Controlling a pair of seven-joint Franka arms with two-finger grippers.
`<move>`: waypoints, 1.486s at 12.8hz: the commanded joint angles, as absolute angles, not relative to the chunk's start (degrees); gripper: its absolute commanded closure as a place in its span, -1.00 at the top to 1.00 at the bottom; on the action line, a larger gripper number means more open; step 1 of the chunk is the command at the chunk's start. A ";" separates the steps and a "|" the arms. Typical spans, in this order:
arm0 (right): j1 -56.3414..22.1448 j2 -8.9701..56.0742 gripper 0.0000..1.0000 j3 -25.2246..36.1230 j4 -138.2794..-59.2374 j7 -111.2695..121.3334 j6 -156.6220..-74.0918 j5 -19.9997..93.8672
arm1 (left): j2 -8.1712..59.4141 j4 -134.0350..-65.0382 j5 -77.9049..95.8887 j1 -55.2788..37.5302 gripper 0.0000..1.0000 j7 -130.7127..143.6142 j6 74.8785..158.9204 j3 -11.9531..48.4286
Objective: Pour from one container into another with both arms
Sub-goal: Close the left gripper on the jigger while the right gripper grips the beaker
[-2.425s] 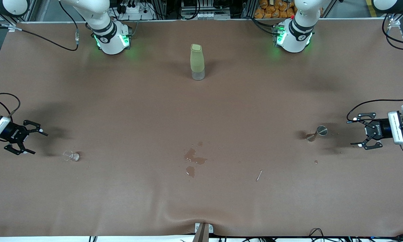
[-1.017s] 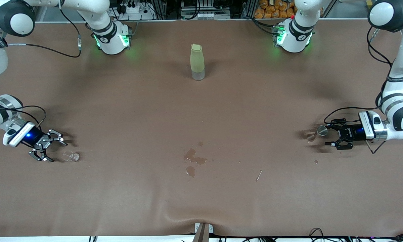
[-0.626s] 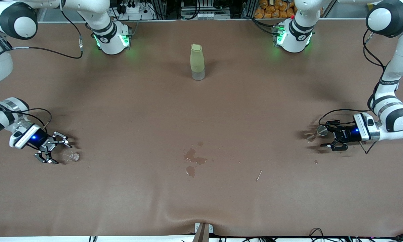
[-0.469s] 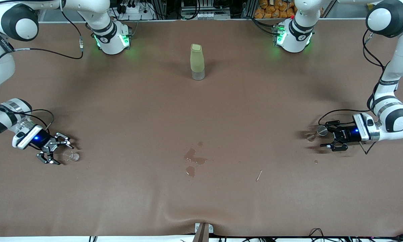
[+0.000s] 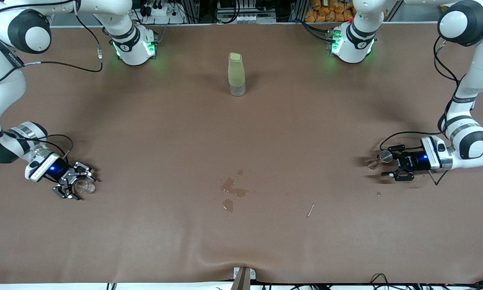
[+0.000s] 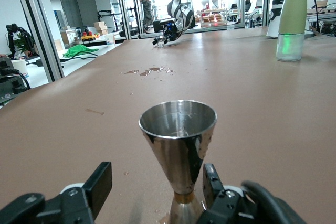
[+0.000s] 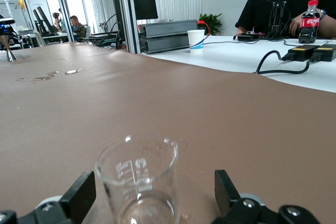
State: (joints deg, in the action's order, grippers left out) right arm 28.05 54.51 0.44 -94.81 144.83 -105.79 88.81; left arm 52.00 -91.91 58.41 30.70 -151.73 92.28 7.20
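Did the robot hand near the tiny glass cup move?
Yes. The right gripper slid toward the glass cup, which stayed put, and now straddles it, fingers open.

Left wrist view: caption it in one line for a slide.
Open left gripper straddles the narrow waist of the upright silvery hourglass measuring cup on the brown table, pale-green bottle standing farther off.

A brown desk (image 5: 314,121) carries everything. The tall pale-green bottle (image 5: 236,74) stands upright midway between the arm bases. The tiny glass cup (image 5: 84,186) stands at the right arm's end, the silvery metal measuring cup (image 5: 379,159) at the left arm's end — both upright. Wet patches (image 5: 232,190) and a thin streak of liquid lie nearer the front camera.
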 commanded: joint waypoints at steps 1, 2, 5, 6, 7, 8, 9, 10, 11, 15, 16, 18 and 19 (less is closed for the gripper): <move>27.34 55.72 1.00 0.70 -93.52 145.63 -105.64 91.14 | 52.21 -91.93 59.85 30.32 0.54 -152.49 92.64 7.12; 27.33 56.33 1.00 0.70 -93.34 145.63 -105.64 91.23 | 52.29 -91.93 59.85 30.32 0.50 -152.49 92.64 7.12; 27.33 57.13 1.00 0.70 -93.08 145.55 -105.64 91.49 | 52.29 -92.11 59.85 30.32 0.47 -152.49 92.64 7.03; 27.25 57.48 0.26 0.70 -93.08 145.63 -105.64 91.41 | 52.47 -92.02 59.85 30.32 0.45 -152.49 92.72 7.12; 27.25 57.57 -0.75 0.62 -93.08 145.55 -105.64 91.49 | 52.56 -92.02 59.85 30.32 0.35 -152.58 92.72 7.03; 27.25 57.83 -1.00 0.62 -93.08 145.55 -105.64 91.49 | 52.56 -92.02 59.85 30.32 0.26 -152.58 92.72 7.03; 27.25 58.01 -1.00 0.62 -92.99 145.55 -105.64 91.84 | 52.65 -92.02 59.85 30.32 0.26 -152.58 92.99 7.03; 27.16 58.01 -1.00 0.62 -93.08 145.55 -105.64 92.11 | 52.65 -92.02 59.85 30.32 0.26 -152.58 93.16 7.03; 27.07 58.01 -1.00 0.62 -92.99 145.55 -105.64 92.20 | 52.65 -92.02 59.85 30.32 0.25 -152.67 93.16 7.03; 26.37 57.83 -1.00 0.62 -92.29 145.55 -105.47 92.20 | 53.17 -92.11 59.77 30.41 0.13 -152.67 93.43 7.03; 26.11 57.75 -1.00 0.70 -91.42 145.46 -105.38 91.85 | 53.17 -92.11 59.77 30.32 -0.01 -152.67 93.43 7.03; 24.27 57.31 -1.00 0.62 -89.83 145.02 -105.38 91.93 | 53.17 -92.11 59.77 30.41 -0.12 -152.67 93.43 7.03; 23.13 57.22 -1.00 0.62 -88.43 144.85 -105.38 91.93 | 53.17 -92.11 59.77 30.41 -0.26 -152.49 93.43 7.03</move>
State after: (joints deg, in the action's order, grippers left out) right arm 25.46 56.67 0.34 -91.56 145.08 -105.59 91.04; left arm 53.00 -91.96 58.43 30.58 -151.73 93.02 7.18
